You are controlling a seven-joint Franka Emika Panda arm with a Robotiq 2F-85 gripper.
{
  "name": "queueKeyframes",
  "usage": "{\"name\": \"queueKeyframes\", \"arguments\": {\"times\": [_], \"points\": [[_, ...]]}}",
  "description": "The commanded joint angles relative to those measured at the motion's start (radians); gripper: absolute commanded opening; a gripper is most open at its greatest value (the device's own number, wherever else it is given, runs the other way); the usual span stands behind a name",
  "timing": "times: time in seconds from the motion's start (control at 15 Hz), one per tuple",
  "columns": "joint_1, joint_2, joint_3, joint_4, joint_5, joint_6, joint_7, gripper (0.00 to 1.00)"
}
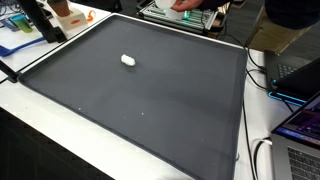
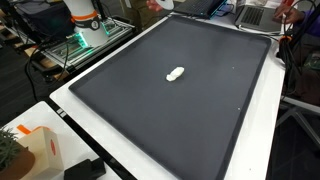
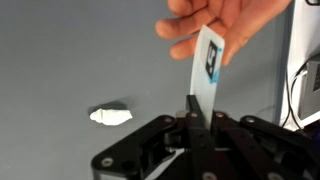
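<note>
In the wrist view my gripper is shut on the lower edge of a white card with a dark printed square. The card stands upright between the fingers. A person's hand grips the top of the card. A small white lump lies on the black mat to the left of the gripper, apart from it. The lump also shows in both exterior views, near the middle of the mat. The gripper itself is out of frame in both exterior views.
The black mat covers most of a white table. The robot base with green lights stands at one edge. An orange and white box sits at a corner. Laptops and cables lie beside the mat.
</note>
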Motion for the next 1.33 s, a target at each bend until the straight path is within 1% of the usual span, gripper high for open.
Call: {"name": "queueKeyframes", "arguments": {"times": [0.0, 0.13, 0.2, 0.27, 0.33, 0.4, 0.53, 0.6, 0.67, 0.73, 0.8, 0.87, 0.93, 1.13, 1.27], "points": [[-0.025, 0.059, 0.011, 0.095, -0.006, -0.095, 0.027, 0.01], [-0.035, 0.086, 0.012, 0.138, -0.012, -0.140, 0.031, 0.01], [-0.036, 0.097, 0.012, 0.158, -0.012, -0.164, 0.024, 0.29], [-0.041, 0.106, 0.009, 0.171, -0.013, -0.184, 0.019, 0.29], [-0.043, 0.114, 0.010, 0.182, -0.013, -0.196, 0.018, 0.34], [-0.044, 0.122, 0.014, 0.193, -0.012, -0.205, 0.024, 0.43], [-0.048, 0.131, 0.018, 0.205, -0.015, -0.210, 0.021, 0.57], [-0.051, 0.131, 0.021, 0.205, -0.021, -0.205, 0.025, 0.66], [-0.056, 0.122, 0.027, 0.189, -0.034, -0.182, 0.032, 0.73], [-0.074, 0.112, 0.045, 0.166, -0.076, -0.138, 0.072, 0.81], [-0.089, 0.096, 0.054, 0.127, -0.116, -0.092, 0.086, 0.88], [-0.109, 0.085, 0.068, 0.088, -0.173, -0.029, 0.112, 0.96], [-0.127, 0.072, 0.063, 0.043, -0.234, 0.026, 0.080, 0.99], [-0.169, 0.050, 0.049, -0.140, -0.389, 0.235, 0.003, 1.00], [-0.182, 0.042, 0.024, -0.264, -0.431, 0.396, -0.065, 1.00]]}}
